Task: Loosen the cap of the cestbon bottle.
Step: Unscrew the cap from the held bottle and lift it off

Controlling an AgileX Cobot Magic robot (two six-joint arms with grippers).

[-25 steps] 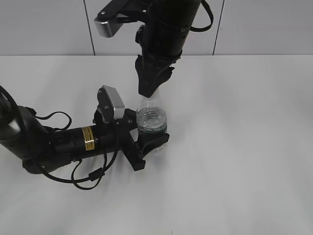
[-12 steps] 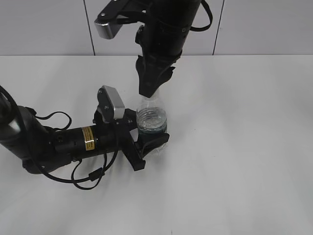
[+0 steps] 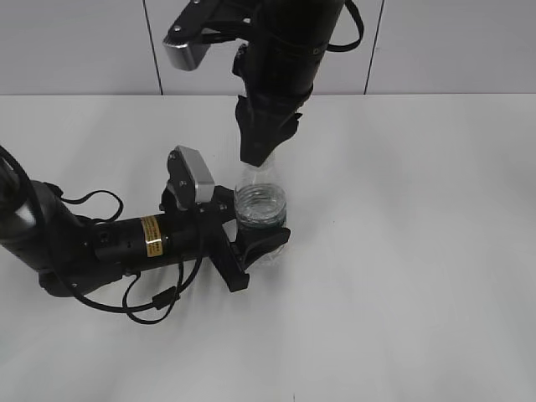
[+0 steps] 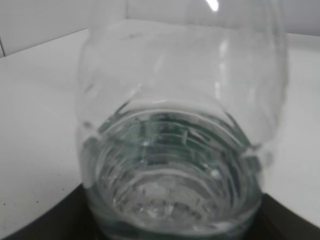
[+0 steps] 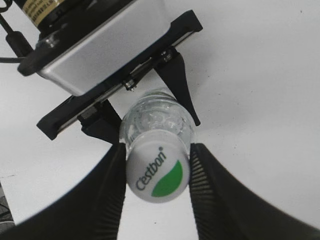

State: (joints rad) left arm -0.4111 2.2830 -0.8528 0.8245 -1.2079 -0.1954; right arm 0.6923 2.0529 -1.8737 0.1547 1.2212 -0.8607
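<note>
The cestbon bottle (image 3: pixel 260 205) stands upright on the white table, clear, with water in it. My left gripper (image 3: pixel 251 239) lies low on the table and is shut on the bottle's lower body; the bottle fills the left wrist view (image 4: pixel 180 125). My right gripper (image 3: pixel 255 159) comes down from above and hides the cap in the exterior view. In the right wrist view the white cap (image 5: pixel 157 170), with its green leaf mark, sits between both fingers of the right gripper (image 5: pixel 156 146), which touch its sides. The bottle's shoulder (image 5: pixel 155 117) shows beneath it.
The left arm's body and cables (image 3: pixel 126 243) lie along the table at the left. The left wrist camera housing (image 5: pixel 100 45) sits close beside the bottle. A tiled wall (image 3: pixel 435 42) stands behind the white table (image 3: pixel 419 251).
The right wrist has turned slightly about the cap. The bottle and the left gripper stay in place.
</note>
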